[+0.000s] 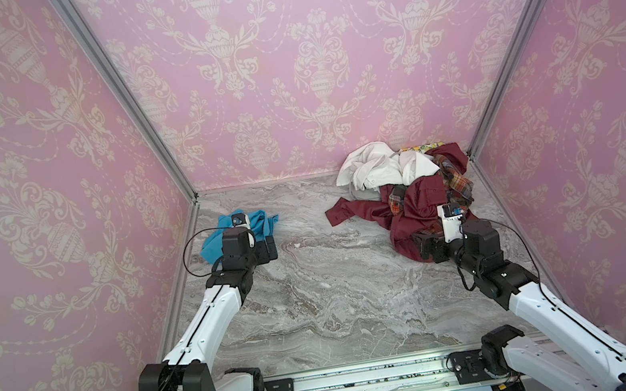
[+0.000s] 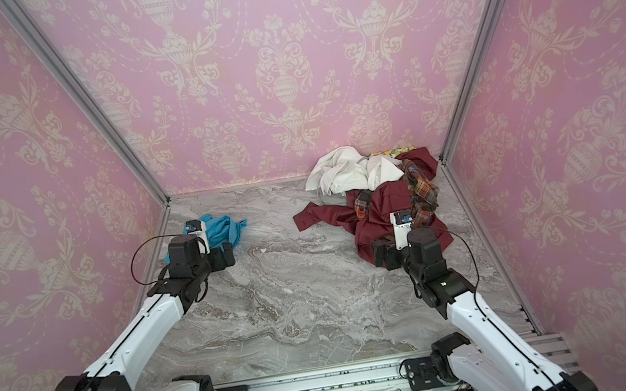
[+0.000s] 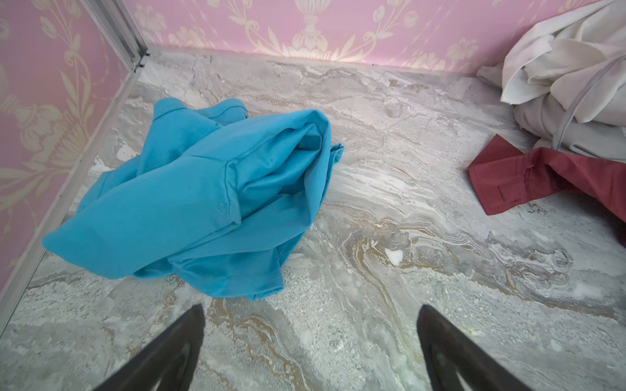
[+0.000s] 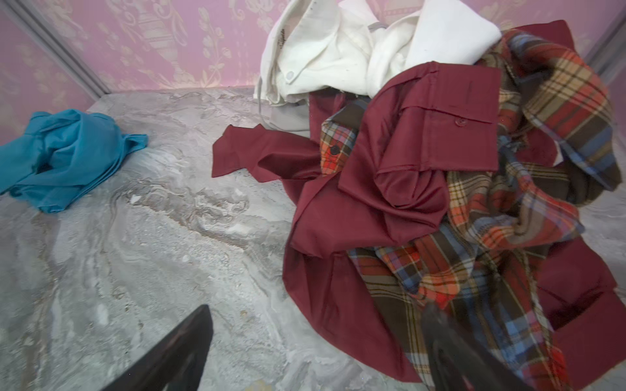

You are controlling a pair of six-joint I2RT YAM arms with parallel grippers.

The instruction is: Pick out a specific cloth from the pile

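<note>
The blue cloth [image 3: 203, 189] lies in a crumpled heap on the gray marble table [image 1: 337, 285], at the far left, close to the pink wall [image 1: 45, 161]. It is well apart from the pile [image 1: 417, 202], which sits in the far right corner. In both top views the left arm covers the middle of the cloth, so only blue bits show on each side. The left wrist view shows the whole cloth, with its folds and a stitched hem. That view also shows the left gripper [image 3: 311, 311] wide open with nothing in it. Its two dark fingers [image 3: 183, 345] sit just short of the cloth and do not touch it. The right wrist view shows the cloth and the pile together, with bare table between them. Up close, the pile has a white shirt [image 4: 338, 50] at the back, a maroon shirt [image 4: 406, 169] in front and a plaid shirt [image 4: 508, 220] tangled in it, and small buttons [image 4: 460, 121] show. A yellow flowery bit [image 1: 428, 147] at the back of the pile shows only in the top views. The right gripper [image 4: 316, 309] is open too and holds nothing. One finger is over bare table. The other is in front of the plaid shirt and blurry, so I cannot tell if it touches.
</note>
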